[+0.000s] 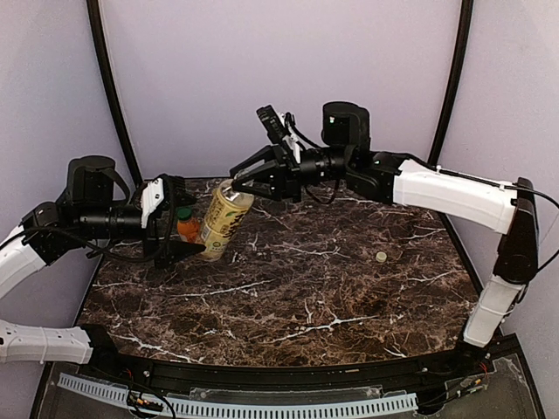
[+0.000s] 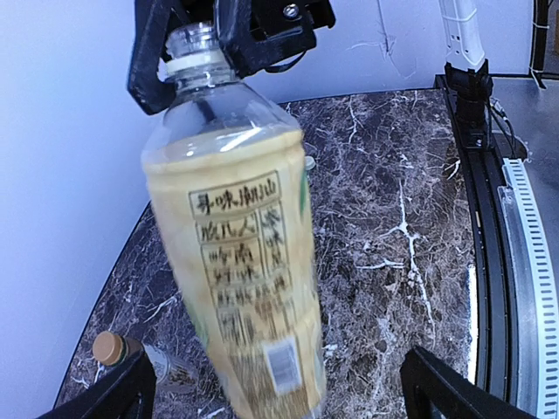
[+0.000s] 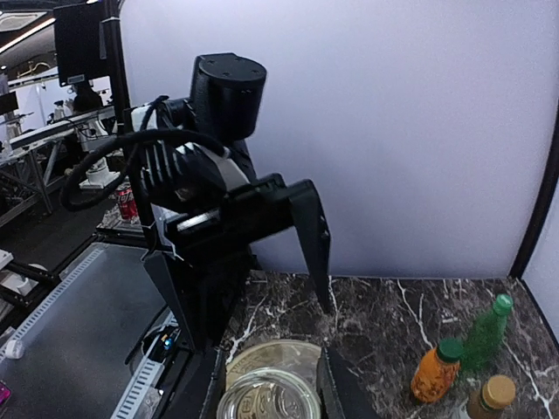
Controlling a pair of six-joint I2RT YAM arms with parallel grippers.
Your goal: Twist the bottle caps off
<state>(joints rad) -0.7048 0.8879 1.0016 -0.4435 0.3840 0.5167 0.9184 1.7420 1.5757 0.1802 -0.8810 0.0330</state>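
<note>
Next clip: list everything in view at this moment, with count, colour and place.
tea bottle: one, yellow, labelled, uncapped, tilted between both grippers
orange bottle: one, orange, green cap on, table's far left
green bottle: one, green, capped, beside the orange bottle
brown bottle: one, brown, golden cap on, same cluster
loose cap: one, cream-white, table's right side
table: one, dark marble
left gripper: black, open around the tea bottle's base
right gripper: black, shut on the tea bottle's neck

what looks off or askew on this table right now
the tea bottle leans well off upright with its mouth uncapped, held only at the neck by the right pincer; the left pincer is open, not gripping it. a cream cap lies loose on the marble table.
</note>
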